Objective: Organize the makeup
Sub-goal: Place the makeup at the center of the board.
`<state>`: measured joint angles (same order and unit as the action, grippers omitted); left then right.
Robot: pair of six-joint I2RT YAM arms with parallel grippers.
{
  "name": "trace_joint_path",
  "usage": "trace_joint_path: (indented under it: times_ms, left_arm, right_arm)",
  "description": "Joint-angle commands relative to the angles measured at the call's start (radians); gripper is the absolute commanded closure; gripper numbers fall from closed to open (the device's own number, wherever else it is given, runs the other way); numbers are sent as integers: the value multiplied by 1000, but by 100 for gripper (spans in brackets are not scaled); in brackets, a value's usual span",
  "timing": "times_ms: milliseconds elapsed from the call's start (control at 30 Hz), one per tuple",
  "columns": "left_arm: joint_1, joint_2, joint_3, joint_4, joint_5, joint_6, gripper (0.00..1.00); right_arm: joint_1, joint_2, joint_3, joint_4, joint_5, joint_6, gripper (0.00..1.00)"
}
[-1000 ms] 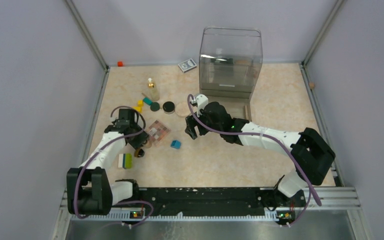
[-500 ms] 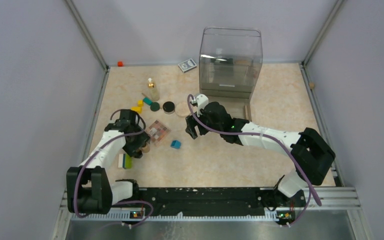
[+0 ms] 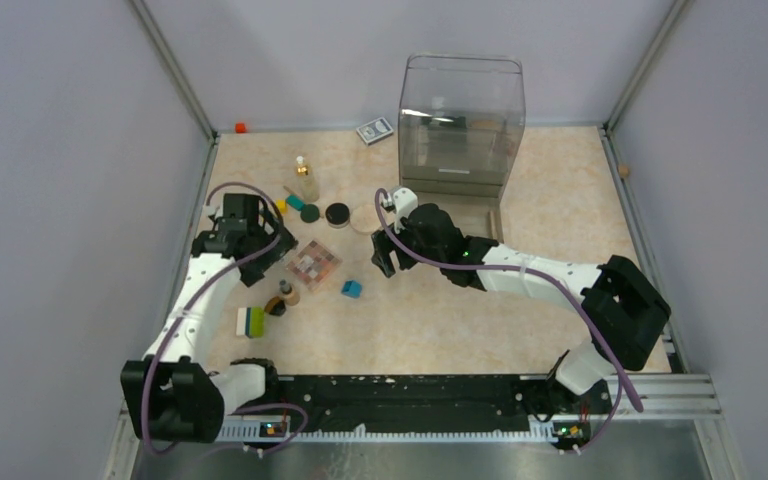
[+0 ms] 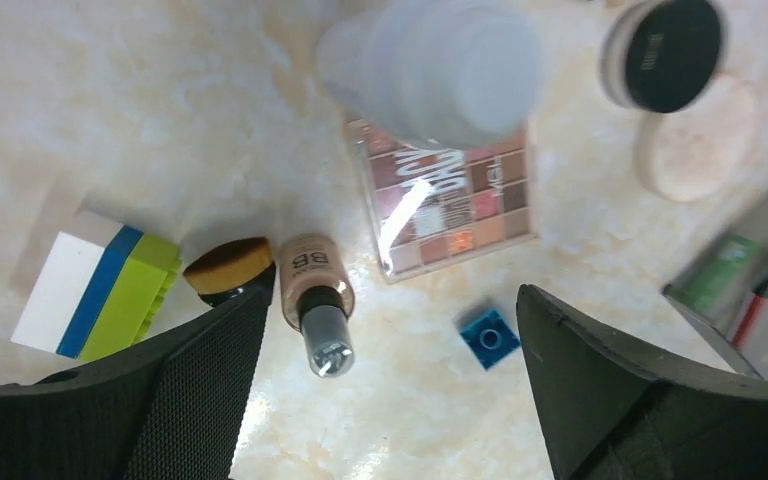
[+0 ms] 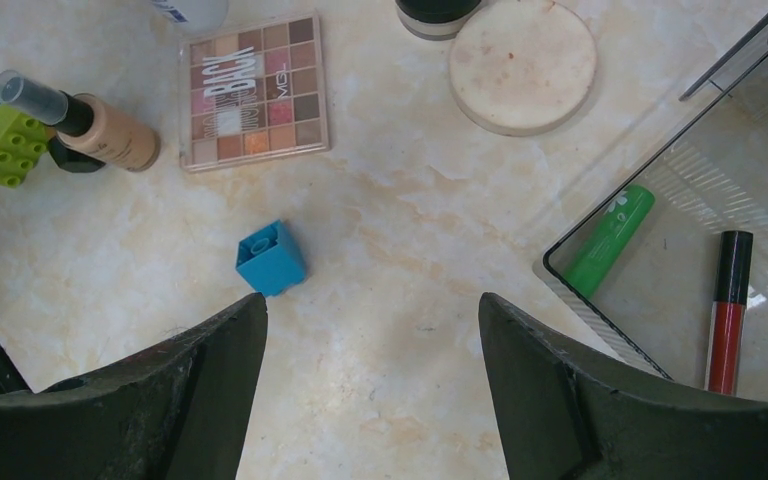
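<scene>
1. on the surface (image 3: 440,310), below the left tool (image 4: 390,400), whose fingers stood spread and empty, the tan tube (image 4: 312,285) stood upright just beside the checkered palette (image 4: 450,195).
2. the right tool (image 5: 370,390) hung spread and empty above the blue cube (image 5: 270,258), near the clear drawer (image 5: 680,270), which was probably the destination for sorting.

White shells (image 3: 535,275), black joints (image 3: 625,305); purple cables (image 3: 243,186) looped alongside; black textured fingers (image 4: 190,400); green lights (image 3: 270,428) along bottom edge.

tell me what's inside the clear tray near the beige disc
A green tube and a red lip gloss lie inside the clear tray; its rest is out of view.
</scene>
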<state>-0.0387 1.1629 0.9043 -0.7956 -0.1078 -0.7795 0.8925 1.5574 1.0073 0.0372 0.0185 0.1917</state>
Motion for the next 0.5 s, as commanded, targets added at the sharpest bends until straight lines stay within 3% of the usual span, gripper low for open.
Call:
trace_joint_path:
  times_ms: [0,233,467]
  left_arm:
    - [-3,-108,95,0,12,79,1]
    - [-3,-229,197,-20,6,298,1]
    - [-3,-258,281,-74,38,507,1]
  right_arm:
    - [-9,-31,0,65,3,1,24]
    - [-8,80,102,30,10,48,24]
    - [-9,175,245,-13,-97,128,24]
